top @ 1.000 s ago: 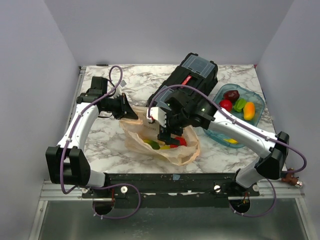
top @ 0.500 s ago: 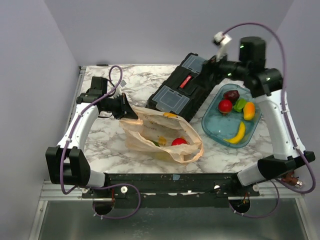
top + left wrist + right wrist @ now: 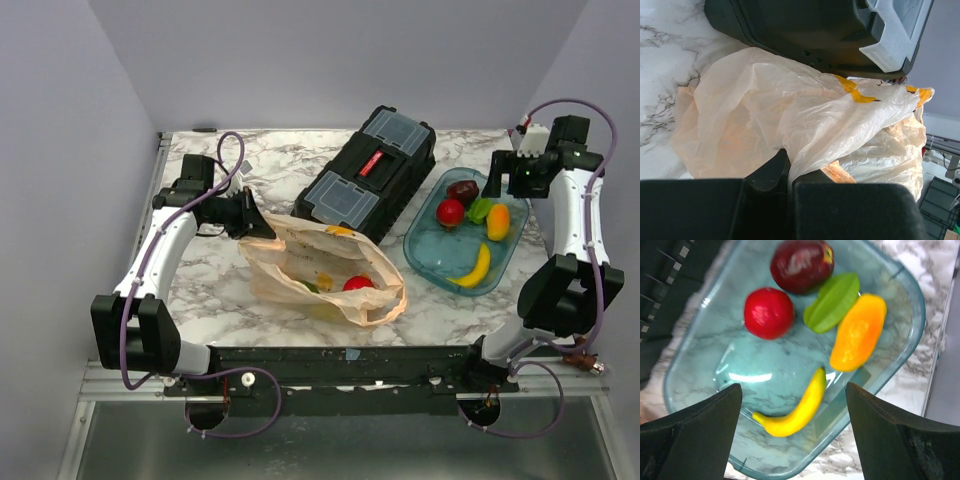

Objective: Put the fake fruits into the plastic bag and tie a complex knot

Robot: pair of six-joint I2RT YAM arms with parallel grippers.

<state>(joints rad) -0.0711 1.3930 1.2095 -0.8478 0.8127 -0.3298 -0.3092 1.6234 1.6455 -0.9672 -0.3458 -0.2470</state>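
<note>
Peach-coloured and crinkled, the plastic bag lay nearest the arms with a round red fruit inside its open mouth. Its left rim was pinched between the pressed-together fingers of the left gripper. Farther right, the blue tray held a banana and four more fruits, the right gripper hovered over its far end with fingers spread and empty, and the black toolbox lay behind the bag.

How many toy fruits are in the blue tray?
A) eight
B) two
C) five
C: the blue tray holds a dark red fruit, a round red fruit, a green fruit, an orange fruit and a yellow banana.
</note>
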